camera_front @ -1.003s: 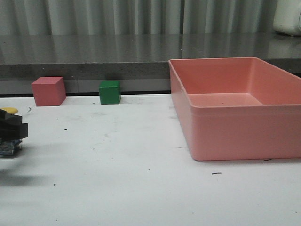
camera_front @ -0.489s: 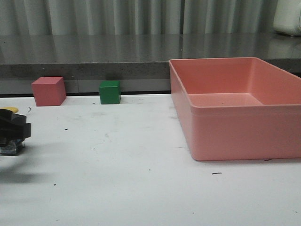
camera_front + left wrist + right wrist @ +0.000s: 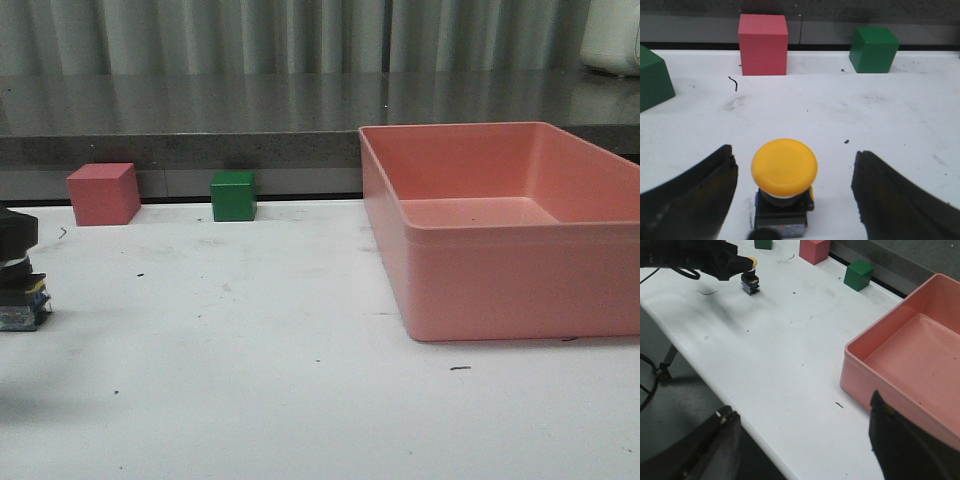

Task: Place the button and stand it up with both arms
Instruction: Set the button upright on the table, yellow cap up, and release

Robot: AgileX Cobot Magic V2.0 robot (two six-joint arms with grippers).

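Note:
The button (image 3: 784,167) stands upright on the white table, yellow cap up, black body with blue details below. My left gripper (image 3: 795,152) is open; its black fingers (image 3: 700,192) stand apart on either side of the button and touch nothing. In the front view the button's body (image 3: 22,302) is at the far left edge, with part of the left gripper (image 3: 15,233) just above it hiding the cap. My right gripper (image 3: 802,410) is open and empty, over the table's near edge, far from the button (image 3: 750,281). It is out of the front view.
A pink cube (image 3: 103,193) and a green cube (image 3: 233,196) stand at the table's back edge. A large pink bin (image 3: 480,290) fills the right side. A second green cube (image 3: 652,77) stands left of the pink cube.
My left gripper has let go of the button, opened, and risen a little. The button now stands free on the table at the far left.

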